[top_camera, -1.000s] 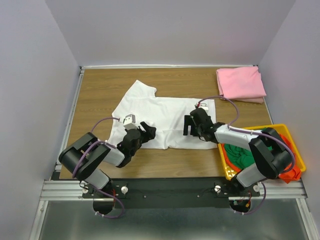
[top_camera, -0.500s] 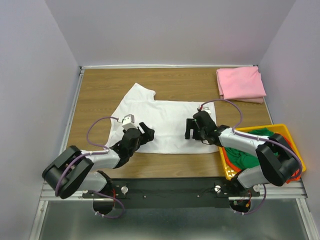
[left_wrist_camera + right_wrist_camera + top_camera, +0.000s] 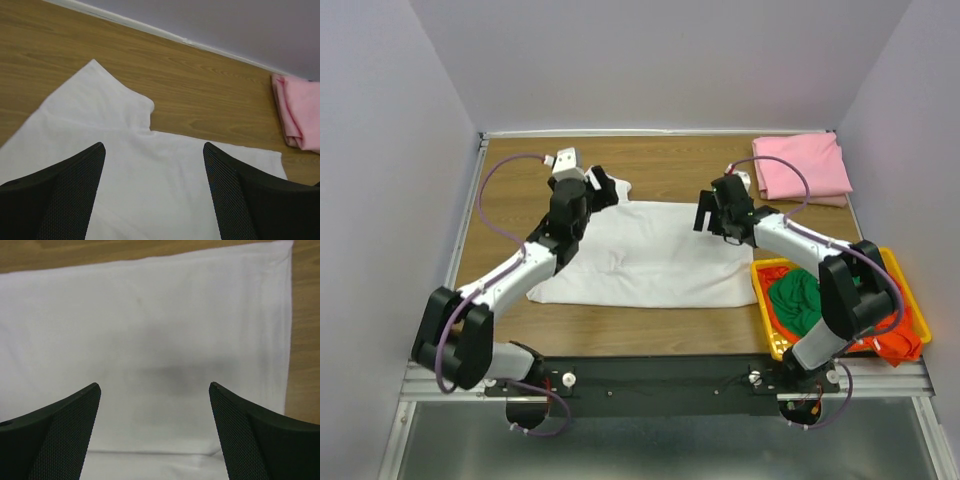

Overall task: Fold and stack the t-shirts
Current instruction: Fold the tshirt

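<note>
A white t-shirt (image 3: 640, 255) is spread flat on the middle of the wooden desk (image 3: 510, 180), its body drawn into a wide rectangle, with one short sleeve (image 3: 100, 95) pointing away from the arm bases at its far left corner. The left jaws are held over that sleeve. In the left wrist view they are seen spread wide, with only white cloth and bare wood between them and nothing pinched. The right jaws are held over the white t-shirt's far right corner. In the right wrist view they too are spread wide, with smooth white cloth filling the gap and no cloth gripped. Neither pair touches the cloth. A pink t-shirt (image 3: 802, 167) is laid folded beyond and to the right of the white t-shirt, almost touching it. A yellow plastic basket (image 3: 765, 318) is set just beside the white t-shirt's near right corner. A green t-shirt (image 3: 798, 300) and an orange t-shirt (image 3: 892, 345) are bundled inside it, and the orange one spills over the rim on the side away from the white t-shirt.
</note>
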You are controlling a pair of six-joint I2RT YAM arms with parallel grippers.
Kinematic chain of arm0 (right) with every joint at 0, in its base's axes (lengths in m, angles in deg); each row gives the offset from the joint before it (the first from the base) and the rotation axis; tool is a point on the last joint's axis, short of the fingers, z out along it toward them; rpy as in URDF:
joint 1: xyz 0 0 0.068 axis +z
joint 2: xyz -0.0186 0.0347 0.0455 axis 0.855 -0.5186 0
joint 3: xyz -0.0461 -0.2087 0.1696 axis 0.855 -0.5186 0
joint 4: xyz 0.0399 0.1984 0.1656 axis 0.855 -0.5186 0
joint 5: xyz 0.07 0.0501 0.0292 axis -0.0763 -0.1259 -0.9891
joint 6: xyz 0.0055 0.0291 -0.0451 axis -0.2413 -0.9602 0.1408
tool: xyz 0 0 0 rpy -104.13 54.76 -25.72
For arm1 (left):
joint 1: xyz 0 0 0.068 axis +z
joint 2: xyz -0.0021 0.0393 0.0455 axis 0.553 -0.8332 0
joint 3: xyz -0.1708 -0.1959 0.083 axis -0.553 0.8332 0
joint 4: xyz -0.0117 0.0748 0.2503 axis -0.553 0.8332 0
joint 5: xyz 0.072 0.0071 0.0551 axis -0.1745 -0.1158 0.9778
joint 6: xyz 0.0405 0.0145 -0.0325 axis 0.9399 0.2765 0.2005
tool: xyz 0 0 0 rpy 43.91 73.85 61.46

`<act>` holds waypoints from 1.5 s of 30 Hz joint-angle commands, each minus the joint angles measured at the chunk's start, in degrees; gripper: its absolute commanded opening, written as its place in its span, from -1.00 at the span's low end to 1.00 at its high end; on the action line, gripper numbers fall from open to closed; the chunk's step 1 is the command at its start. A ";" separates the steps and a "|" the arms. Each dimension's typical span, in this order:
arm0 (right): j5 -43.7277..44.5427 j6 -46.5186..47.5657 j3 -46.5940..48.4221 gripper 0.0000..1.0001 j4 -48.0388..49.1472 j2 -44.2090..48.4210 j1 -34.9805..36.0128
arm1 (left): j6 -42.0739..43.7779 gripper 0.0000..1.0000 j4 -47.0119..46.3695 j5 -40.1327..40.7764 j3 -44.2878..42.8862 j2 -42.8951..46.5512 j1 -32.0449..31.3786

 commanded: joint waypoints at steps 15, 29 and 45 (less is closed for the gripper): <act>-4.78 7.41 18.04 0.52 -2.00 -19.49 -18.86 | 18.28 0.55 17.66 -8.33 -42.53 -39.39 10.72; -6.28 8.29 19.63 0.18 -1.56 -24.77 -20.89 | 20.83 0.55 23.11 -9.12 -52.73 -49.50 13.18; -7.51 9.17 18.40 -0.59 -1.38 -24.86 -20.89 | 20.13 0.47 32.25 -8.06 -67.67 -61.72 14.94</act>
